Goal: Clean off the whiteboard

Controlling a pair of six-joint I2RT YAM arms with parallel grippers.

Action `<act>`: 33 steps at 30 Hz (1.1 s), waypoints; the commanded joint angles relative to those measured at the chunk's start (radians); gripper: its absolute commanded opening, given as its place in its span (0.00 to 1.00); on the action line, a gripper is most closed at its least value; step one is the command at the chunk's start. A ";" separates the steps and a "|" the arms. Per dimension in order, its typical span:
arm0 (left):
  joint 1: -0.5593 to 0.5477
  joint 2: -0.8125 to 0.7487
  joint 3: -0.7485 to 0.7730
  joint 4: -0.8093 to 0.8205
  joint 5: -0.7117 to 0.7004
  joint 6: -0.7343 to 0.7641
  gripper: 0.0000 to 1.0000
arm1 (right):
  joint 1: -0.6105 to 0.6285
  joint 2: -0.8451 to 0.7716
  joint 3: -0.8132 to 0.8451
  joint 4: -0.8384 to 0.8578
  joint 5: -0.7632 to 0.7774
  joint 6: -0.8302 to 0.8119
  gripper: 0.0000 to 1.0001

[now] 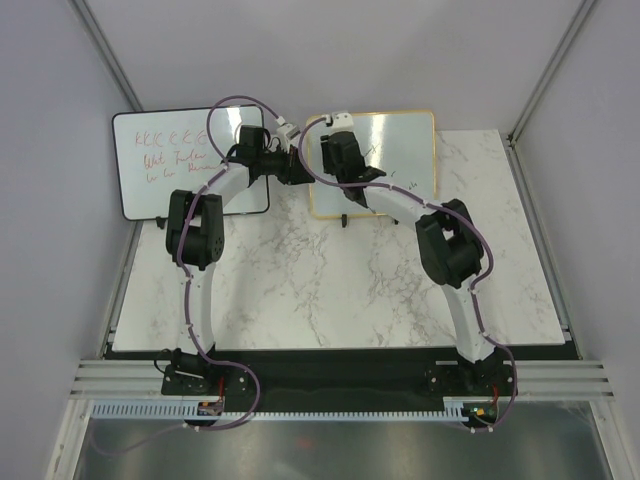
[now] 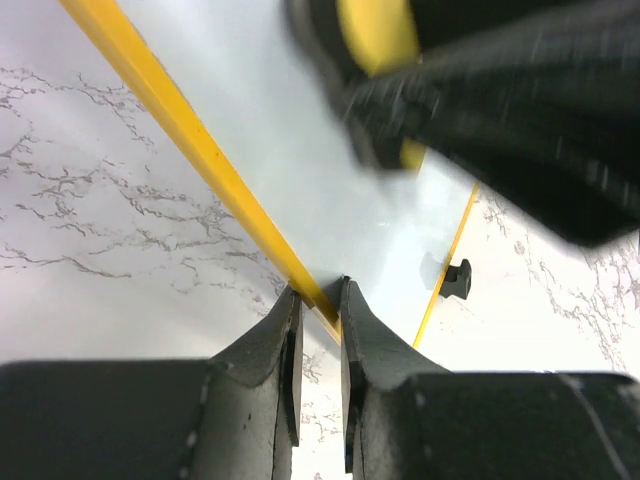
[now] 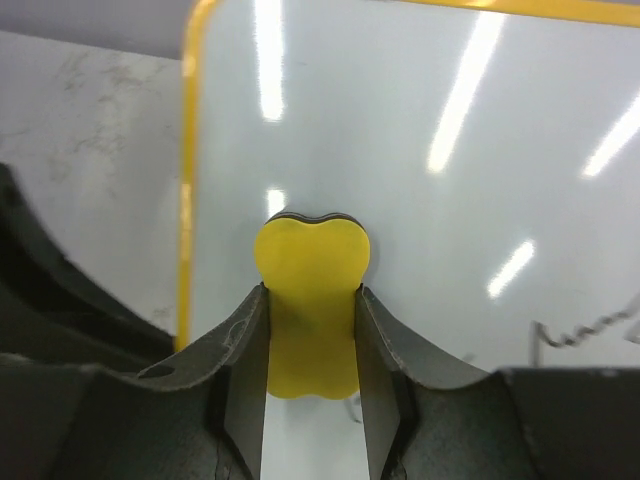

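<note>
Arms (image 1: 400,205) reach forward: left fingers (image 2: 265,360) pinch whiteboard (image 2: 280,130) frame (left edge), right fingers (image 3: 235,360) clamp yellow eraser (image 3: 312,270) against surface

At the far left corner of the white, grey-veined marble tabletop (image 1: 330,290), a black-framed board (image 1: 165,165) with red handwriting, propped upright, with plain grey walls (image 1: 400,50) behind and silver rails (image 1: 570,378) along the near edge.
</note>
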 commanded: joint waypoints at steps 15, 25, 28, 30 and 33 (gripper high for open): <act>-0.009 -0.069 0.009 0.014 -0.026 0.100 0.02 | -0.004 -0.019 -0.086 0.001 -0.002 0.047 0.00; -0.009 -0.067 0.004 0.008 -0.028 0.114 0.02 | -0.140 -0.182 -0.348 0.039 0.087 0.091 0.00; -0.009 -0.069 0.006 0.008 -0.028 0.115 0.02 | -0.182 -0.219 -0.389 0.042 0.110 0.062 0.00; -0.009 -0.069 0.007 0.010 -0.031 0.115 0.02 | -0.183 -0.222 -0.387 0.037 0.107 0.036 0.00; -0.009 -0.067 0.007 0.007 -0.029 0.117 0.02 | -0.174 -0.202 -0.370 0.025 0.066 0.044 0.00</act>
